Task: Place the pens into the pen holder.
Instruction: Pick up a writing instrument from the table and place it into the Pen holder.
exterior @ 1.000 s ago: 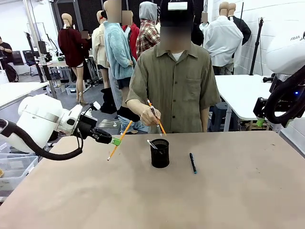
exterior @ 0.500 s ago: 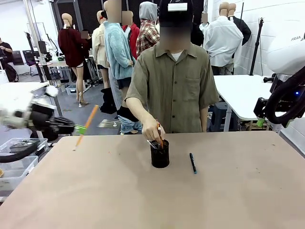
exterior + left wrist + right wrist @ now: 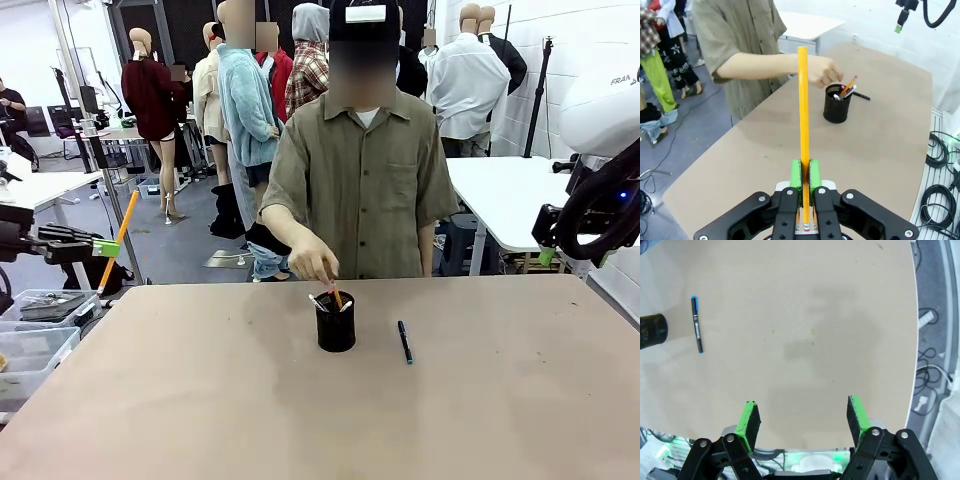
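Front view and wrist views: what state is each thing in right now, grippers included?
left gripper: shut on the yellow-orange pencil, raised at the table's left side.
right gripper: open, empty.
pen holder: upright, pens inside.
dark pen: lying flat on the table, right of the holder.
person's hand: at the holder's rim, by the orange pencil inside.

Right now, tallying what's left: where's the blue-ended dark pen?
In the front view the dark pen lies flat on the table just right of the pen holder.
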Tool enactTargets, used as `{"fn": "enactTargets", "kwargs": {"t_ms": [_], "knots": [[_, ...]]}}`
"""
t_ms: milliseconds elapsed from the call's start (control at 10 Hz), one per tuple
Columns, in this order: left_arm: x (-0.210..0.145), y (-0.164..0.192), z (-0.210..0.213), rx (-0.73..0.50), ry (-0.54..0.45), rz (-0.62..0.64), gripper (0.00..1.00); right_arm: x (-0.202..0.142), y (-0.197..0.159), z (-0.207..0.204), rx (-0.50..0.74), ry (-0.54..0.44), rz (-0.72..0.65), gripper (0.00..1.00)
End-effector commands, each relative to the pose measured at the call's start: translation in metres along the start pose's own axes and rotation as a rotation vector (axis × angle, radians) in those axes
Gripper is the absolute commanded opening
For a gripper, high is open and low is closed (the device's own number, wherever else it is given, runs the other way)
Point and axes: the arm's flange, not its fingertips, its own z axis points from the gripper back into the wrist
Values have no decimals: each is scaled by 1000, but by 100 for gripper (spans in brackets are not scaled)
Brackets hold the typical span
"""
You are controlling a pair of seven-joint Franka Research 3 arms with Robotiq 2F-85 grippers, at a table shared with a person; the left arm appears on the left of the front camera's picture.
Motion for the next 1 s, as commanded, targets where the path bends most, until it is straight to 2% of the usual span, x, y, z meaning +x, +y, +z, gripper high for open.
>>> {"fn": "enactTargets", "kwargs": {"t_ms": [0, 500, 800, 900], "knots": [[-23, -27, -13, -48, -41, 0, 0, -2, 1, -3, -33, -14, 0, 86], [2, -12, -89, -173, -168, -55, 0, -2, 1, -3, -33, -14, 0, 86], [27, -10, -175, -253, -242, -121, 0, -2, 1, -3, -33, -14, 0, 86], [37, -8, -200, -232, -236, -113, 0, -2, 1, -3, -33, -14, 0, 86]]}}
